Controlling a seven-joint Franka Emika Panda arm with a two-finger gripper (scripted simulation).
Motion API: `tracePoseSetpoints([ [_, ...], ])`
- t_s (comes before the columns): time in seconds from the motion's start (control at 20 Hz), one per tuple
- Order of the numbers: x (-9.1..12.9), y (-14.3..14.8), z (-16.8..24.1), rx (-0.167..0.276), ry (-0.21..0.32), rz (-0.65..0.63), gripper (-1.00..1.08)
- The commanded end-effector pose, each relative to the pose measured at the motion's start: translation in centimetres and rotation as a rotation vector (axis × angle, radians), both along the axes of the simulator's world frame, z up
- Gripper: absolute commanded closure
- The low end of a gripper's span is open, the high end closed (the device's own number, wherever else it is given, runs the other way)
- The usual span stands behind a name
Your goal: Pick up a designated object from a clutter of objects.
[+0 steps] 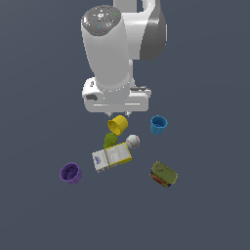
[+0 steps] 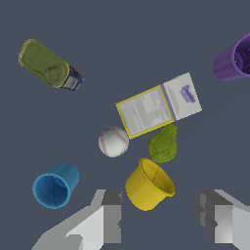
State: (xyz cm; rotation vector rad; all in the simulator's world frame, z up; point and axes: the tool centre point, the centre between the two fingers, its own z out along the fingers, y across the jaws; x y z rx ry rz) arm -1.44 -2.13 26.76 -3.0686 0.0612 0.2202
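Bright yellow cup (image 2: 148, 184), tipped, hollow mouth showing, between fingers of released claw (image 2: 161, 215).

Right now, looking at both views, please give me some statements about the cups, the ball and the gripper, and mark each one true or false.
1. The gripper is open, one finger on each side of the yellow cup. True.
2. The yellow cup stands upright on its base. False: it is tipped, its mouth facing sideways.
3. The baseball lies inside the blue cup. False: it lies on the surface, apart from that cup.
4. The purple cup sits apart from the other items, toward the exterior view's left. True.
5. The flat olive-green can rests on top of the white-yellow box. False: the two lie apart.
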Motion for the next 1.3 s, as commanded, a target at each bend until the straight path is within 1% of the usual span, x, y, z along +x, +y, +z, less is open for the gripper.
tracePoseSetpoints([
  [0.0,-0.4,-0.4,-1.3,0.028,0.050,0.010,-0.20],
  [0.2,-1.2,-1.0,-3.9,0.097,0.151,0.034,-0.20],
  [0.3,-1.7,-1.4,-5.4,0.144,0.208,0.047,-0.20],
  [0.45,-2.6,-1.8,-7.6,0.229,0.293,0.068,-0.20],
  [0.65,-3.9,-2.1,-10.3,0.360,0.393,0.095,-0.20],
  [0.9,-5.5,-2.3,-13.2,0.547,0.492,0.125,-0.20],
  [1.1,-6.5,-2.4,-15.0,0.691,0.542,0.144,-0.20],
  [1.25,-7.1,-2.4,-15.9,0.781,0.564,0.153,-0.20],
])
